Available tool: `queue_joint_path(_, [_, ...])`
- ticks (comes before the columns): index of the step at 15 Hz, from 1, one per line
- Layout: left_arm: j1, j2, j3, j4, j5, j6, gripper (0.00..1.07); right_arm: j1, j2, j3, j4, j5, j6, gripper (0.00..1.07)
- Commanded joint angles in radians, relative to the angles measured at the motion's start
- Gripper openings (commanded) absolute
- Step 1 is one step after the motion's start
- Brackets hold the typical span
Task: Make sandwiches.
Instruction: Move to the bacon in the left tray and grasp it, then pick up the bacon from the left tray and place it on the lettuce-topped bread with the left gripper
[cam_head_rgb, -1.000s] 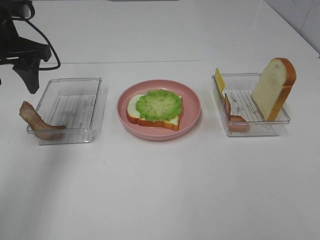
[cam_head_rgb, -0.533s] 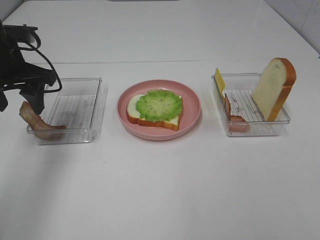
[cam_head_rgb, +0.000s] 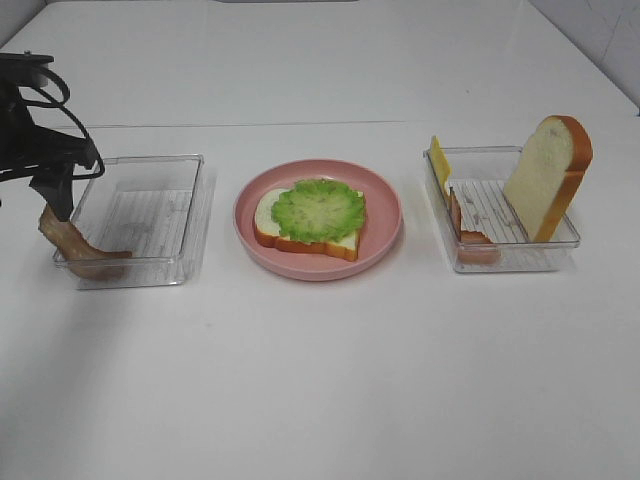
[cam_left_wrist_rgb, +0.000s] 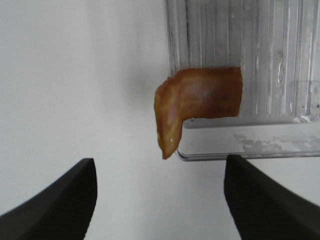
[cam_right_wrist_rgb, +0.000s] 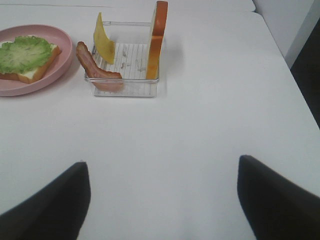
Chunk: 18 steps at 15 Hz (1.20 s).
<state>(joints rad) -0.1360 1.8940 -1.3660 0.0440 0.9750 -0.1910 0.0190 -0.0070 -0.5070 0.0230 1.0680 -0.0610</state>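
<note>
Our left claw (cam_left_wrist_rgb: 160, 200) hangs spread wide above a bacon strip (cam_left_wrist_rgb: 200, 95), touching nothing. The strip droops over the rim of the left tray (cam_head_rgb: 150, 160), near the left edge of the table (cam_head_rgb: 320, 380). Our right claw (cam_right_wrist_rgb: 162, 200) is spread and empty, well apart from the right tray (cam_head_rgb: 560, 243). At mid-table, the pink plate (cam_head_rgb: 385, 215) carries a bread slice (cam_head_rgb: 310, 243) topped with the lettuce leaf (cam_head_rgb: 318, 208). The right tray holds a second bread slice (cam_head_rgb: 545, 175) on edge, a cheese slice (cam_head_rgb: 439, 160) and another bacon strip (cam_head_rgb: 465, 235).
</note>
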Motion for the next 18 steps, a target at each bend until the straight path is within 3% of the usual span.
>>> queue_joint_path(1, [0.005, 0.016, 0.008, -0.007, -0.047, -0.007, 0.69, -0.007, -0.014, 0.001, -0.001, -0.01, -0.009, 0.76])
queue_joint_path(5, [0.005, 0.095, 0.007, -0.025, -0.1, -0.001, 0.66, -0.007, -0.014, 0.001, -0.001, -0.01, -0.009, 0.76])
queue_joint_path(18, [0.005, 0.107, 0.007, -0.019, -0.129, -0.001, 0.0, -0.007, -0.014, 0.001, -0.001, -0.01, -0.009, 0.76])
